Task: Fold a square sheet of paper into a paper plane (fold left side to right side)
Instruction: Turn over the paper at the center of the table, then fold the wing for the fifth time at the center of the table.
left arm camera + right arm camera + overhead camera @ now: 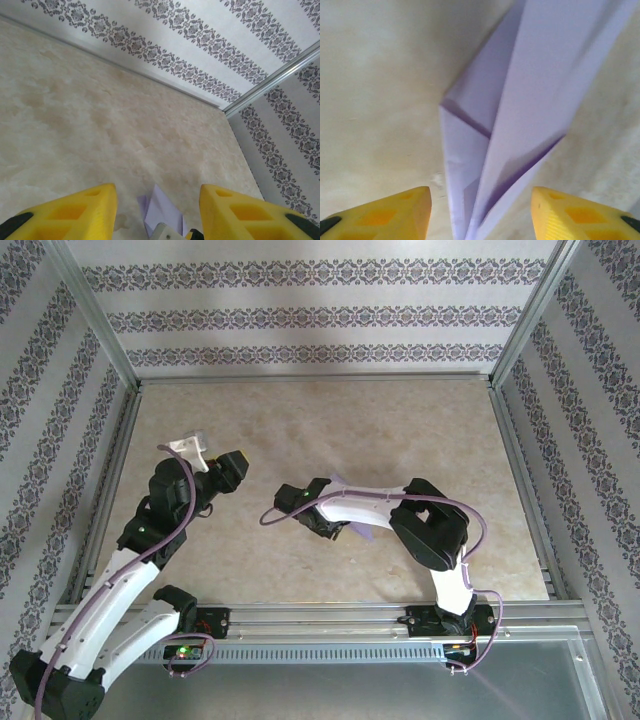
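The lavender paper plane [520, 100], a narrow pointed fold with layered flaps and a centre crease, lies on the beige table. My right gripper [480, 194] hangs low over it, open, one yellow finger [395, 212] on each side, neither touching the paper. From above, bits of the paper [364, 532] poke out under the right gripper [322, 522] near the table's middle. My left gripper [228, 472] hovers to the left, raised and open with nothing between its fingers [85, 210]. Its camera looks toward the paper [162, 207].
The beige table [330, 430] is bounded by metal frame rails [310, 380] and patterned wallpaper walls at the back and both sides. The right arm's elbow [430, 530] sits over the table's right part. A metal rail [330, 615] runs along the near edge.
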